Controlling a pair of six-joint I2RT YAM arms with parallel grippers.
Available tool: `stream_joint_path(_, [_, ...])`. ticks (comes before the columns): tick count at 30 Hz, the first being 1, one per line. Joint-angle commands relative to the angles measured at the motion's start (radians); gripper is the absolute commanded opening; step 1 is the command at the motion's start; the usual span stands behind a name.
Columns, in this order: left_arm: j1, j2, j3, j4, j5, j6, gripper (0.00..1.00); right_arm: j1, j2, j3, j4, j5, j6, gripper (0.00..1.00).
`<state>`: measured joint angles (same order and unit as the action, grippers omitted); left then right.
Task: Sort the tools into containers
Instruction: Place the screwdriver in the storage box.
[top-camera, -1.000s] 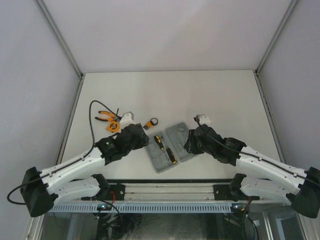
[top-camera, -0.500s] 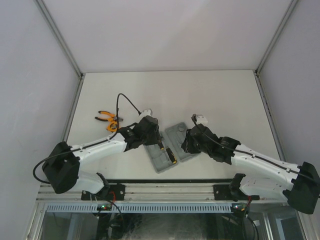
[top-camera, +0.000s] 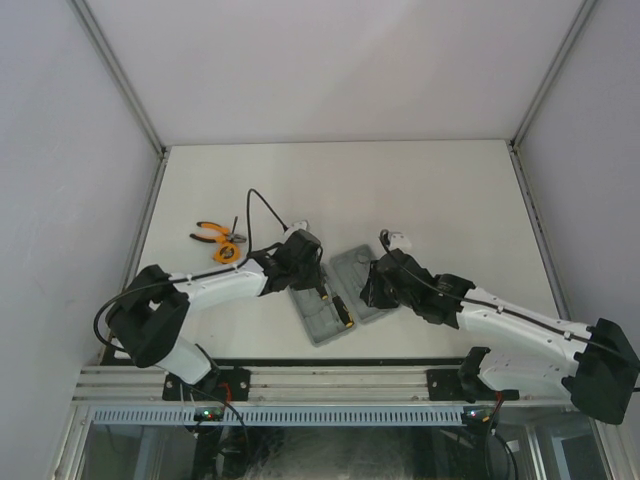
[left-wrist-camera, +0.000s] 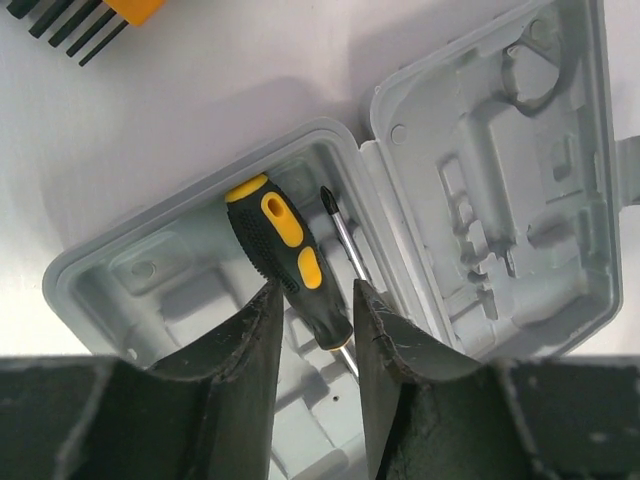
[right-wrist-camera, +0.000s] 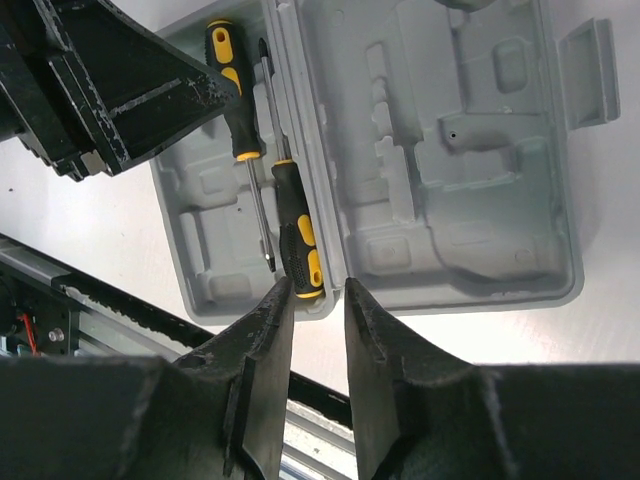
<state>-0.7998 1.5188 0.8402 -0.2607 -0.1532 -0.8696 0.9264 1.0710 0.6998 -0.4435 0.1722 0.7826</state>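
Note:
The grey case (right-wrist-camera: 450, 150) lies open, and two yellow-and-black screwdrivers sit head to tail in its left half (top-camera: 325, 322). My left gripper (left-wrist-camera: 317, 285) hovers open over one screwdriver (left-wrist-camera: 285, 255), its fingers either side of the handle's shaft end. The other screwdriver (right-wrist-camera: 298, 235) lies by the hinge, its butt just beyond my right gripper (right-wrist-camera: 318, 282), which is open with nothing between its fingers, over the case's near edge. Orange pliers (top-camera: 210, 234) and the orange tape measure (top-camera: 225, 252) lie on the table, left of the case. The hex-key set (left-wrist-camera: 90, 15) shows at the left wrist view's top edge.
The case's right half (left-wrist-camera: 520, 180) holds only moulded recesses. A latch tab (right-wrist-camera: 588, 58) sticks out from its far side. The left arm's cable (top-camera: 262, 205) loops above the table. The metal rail (top-camera: 340, 380) runs along the near table edge.
My left arm has swung right from beside the tape measure to over the case's left half, and its jaws have narrowed. My right gripper has edged slightly left.

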Motion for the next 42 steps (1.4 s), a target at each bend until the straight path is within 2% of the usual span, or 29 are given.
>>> stream_joint_path(1, [0.016, 0.02, 0.059, 0.041, 0.017, 0.017, 0.36, 0.005, 0.01, 0.003, 0.041, -0.013, 0.009, 0.26])
stream_joint_path(14, [0.029, 0.039, 0.027, 0.04, -0.013, 0.012, 0.24, 0.011, 0.09, 0.024, 0.096, -0.137, -0.028, 0.2])
stream_joint_path(28, [0.032, 0.048, -0.006, 0.059, -0.017, -0.007, 0.23, 0.075, 0.333, 0.134, 0.146, -0.191, -0.044, 0.11])
stream_joint_path(42, [0.039, 0.037, -0.03, 0.092, -0.002, -0.005, 0.21, 0.085, 0.447, 0.179, 0.15, -0.185, -0.041, 0.06])
